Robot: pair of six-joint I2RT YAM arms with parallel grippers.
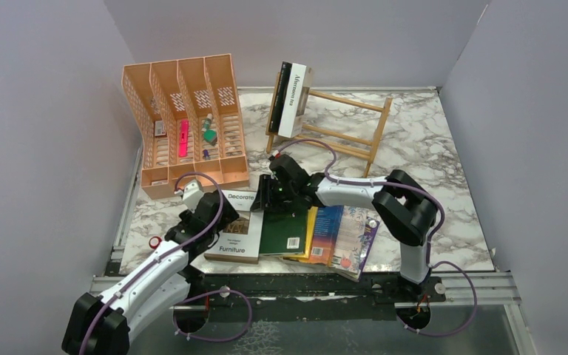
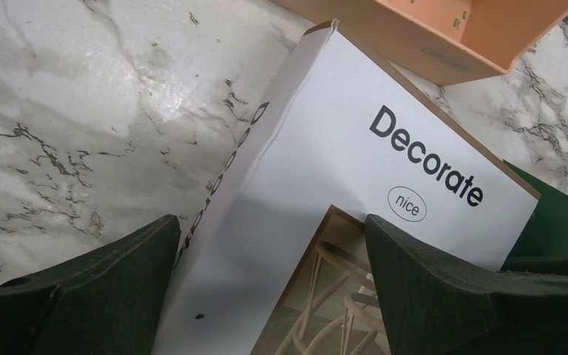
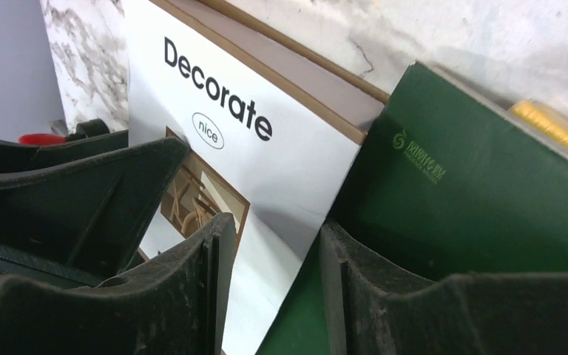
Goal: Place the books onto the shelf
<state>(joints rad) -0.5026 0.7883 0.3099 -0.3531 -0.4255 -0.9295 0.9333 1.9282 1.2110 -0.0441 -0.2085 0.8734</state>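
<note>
The white "Decorate" book (image 1: 238, 225) lies flat at near left, long axis near-to-far; left gripper (image 2: 270, 237), jaws wide, straddles its spine; right gripper (image 3: 275, 244), jaws narrow but apart, at its right edge

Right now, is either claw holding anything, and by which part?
Left claw, open, straddles the spine of the white Decorate book, holding nothing. Right claw is half closed over its edge beside the green book; grip cannot be told.
</note>
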